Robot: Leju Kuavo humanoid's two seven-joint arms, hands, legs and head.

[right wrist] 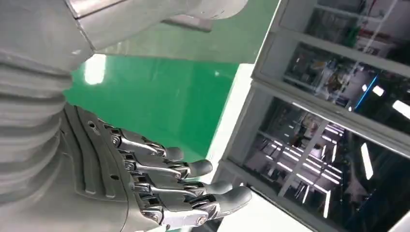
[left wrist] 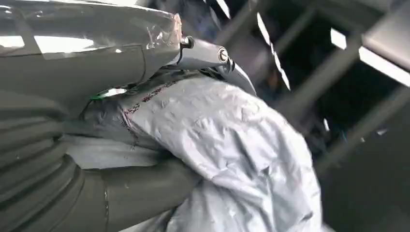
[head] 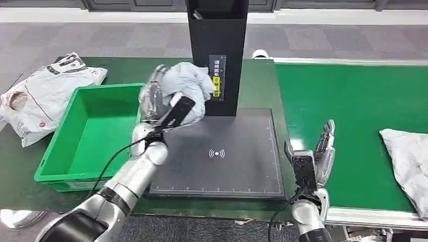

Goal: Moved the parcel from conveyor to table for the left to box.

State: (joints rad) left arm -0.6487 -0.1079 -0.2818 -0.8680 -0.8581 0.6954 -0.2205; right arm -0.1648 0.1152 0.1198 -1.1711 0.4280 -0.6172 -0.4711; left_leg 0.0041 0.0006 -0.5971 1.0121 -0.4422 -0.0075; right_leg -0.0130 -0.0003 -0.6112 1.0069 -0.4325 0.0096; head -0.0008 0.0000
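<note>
The left robot hand (head: pixel 160 101) grips a crumpled grey parcel (head: pixel 191 85) raised above the black scanner pad (head: pixel 222 156), the green bin (head: pixel 91 136) just to its left; the right robot hand (head: pixel 323 148) hangs spread and empty at the conveyor (head: pixel 353 101) edge

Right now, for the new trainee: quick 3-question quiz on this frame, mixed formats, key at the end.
1. True or false: the left robot hand holds the grey parcel above the near edge of the black scan pad.
2. Multiple choice: the green bin is: A) full of parcels, B) empty, C) upside down.
3. Fill in: the right robot hand is ____, its fingers extended by the edge of the green conveyor, where another parcel lies.

Key: 1 false, it is above the far left corner, near the black post; 2 B; 3 open.
</note>
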